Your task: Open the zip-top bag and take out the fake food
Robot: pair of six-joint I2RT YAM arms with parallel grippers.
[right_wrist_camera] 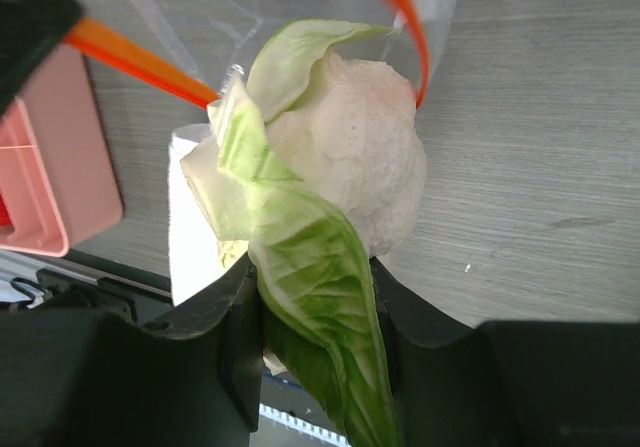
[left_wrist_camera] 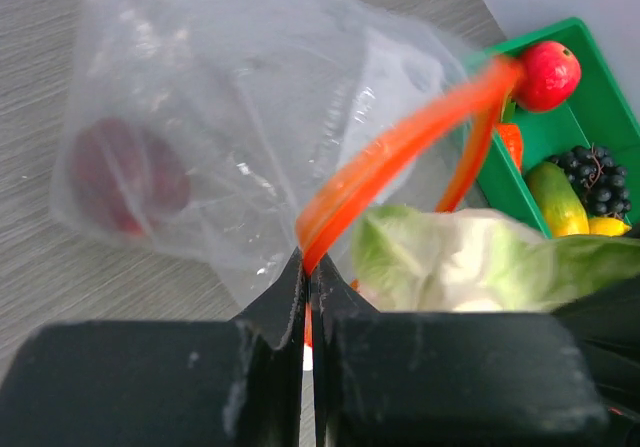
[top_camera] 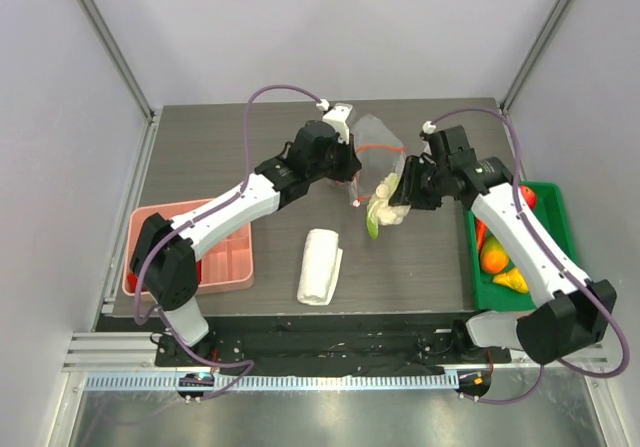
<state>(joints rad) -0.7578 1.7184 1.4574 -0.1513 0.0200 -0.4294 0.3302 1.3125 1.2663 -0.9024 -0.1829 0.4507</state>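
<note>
From where I stand, nothing can be read: no lettering, label or number shows on the bag [top_camera: 378,137], the green bin [top_camera: 500,297], the pink tray [top_camera: 225,267] or the white cloth [top_camera: 320,267].

At 6 o'clock the left pincer [left_wrist_camera: 308,272] is clamped on the orange zip strip [left_wrist_camera: 400,147] of the clear zip-top bag [left_wrist_camera: 230,97], with a blurred red fake food [left_wrist_camera: 125,177] inside at 9 o'clock and a pale, green-leaved cauliflower [left_wrist_camera: 460,262] at 4 o'clock.

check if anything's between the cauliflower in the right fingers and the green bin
Nothing visible does: the table between the cauliflower and the green bin is bare. The right fingers hold it just outside the zip-top bag, whose orange zip strip runs close behind it.
</note>
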